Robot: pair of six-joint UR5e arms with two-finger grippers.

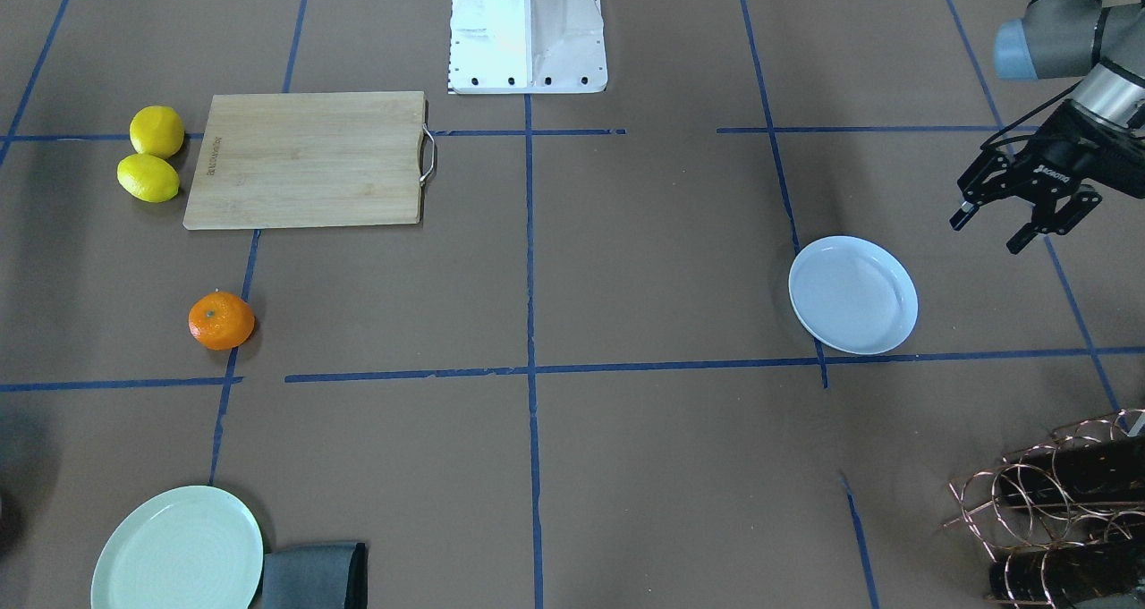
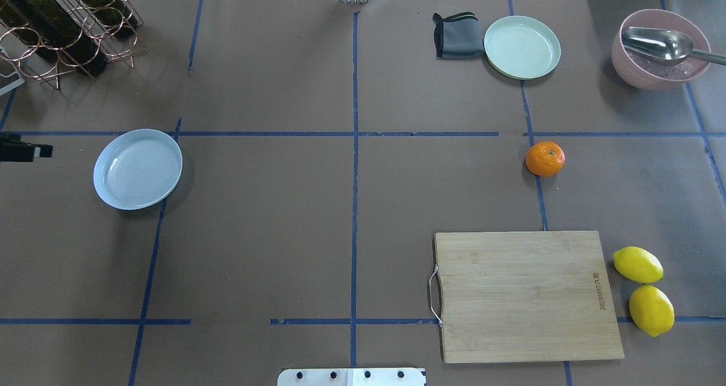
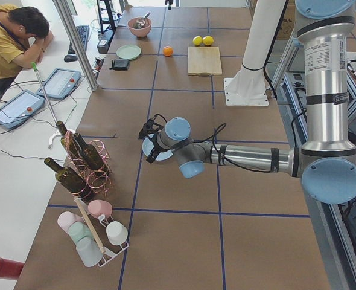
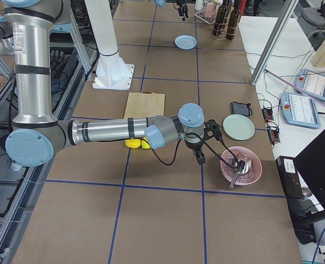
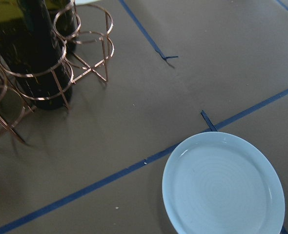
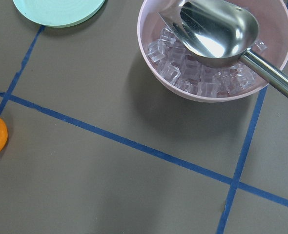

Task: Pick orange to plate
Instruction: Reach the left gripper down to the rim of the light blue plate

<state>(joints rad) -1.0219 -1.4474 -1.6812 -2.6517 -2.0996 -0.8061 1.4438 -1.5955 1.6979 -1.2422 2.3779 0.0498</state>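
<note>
The orange (image 2: 545,158) sits on the brown paper of the table's right half, on a blue tape line (image 2: 539,199), between the mint-green plate (image 2: 522,47) and the bamboo cutting board (image 2: 527,295). It touches neither of them. It is well apart from the pale bluish plate (image 2: 138,169), which lies empty on the left half. The fruit is likely light and firm with a little give. Its pebbled peel should offer fair grip, but its roundness means it may roll if nudged off-centre. A hold from above, with the fingers closing across its widest middle and the green stem dot facing up, looks safest, and a gentle squeeze would avoid bruising. The left gripper (image 1: 991,231) hovers near the bluish plate with its fingers spread wide and nothing between them. The right gripper (image 4: 198,149) shows only in the side view, near the pink bowl (image 2: 624,68) of ice with its metal scoop (image 6: 215,34), and it is wide open. White lettering on the left gripper's body appears to read ROBOTIQ. The cutting board carries a small burned-in brand mark near the lemons (image 2: 638,264), which is too small to read with confidence, as are the labels on the arms.
</note>
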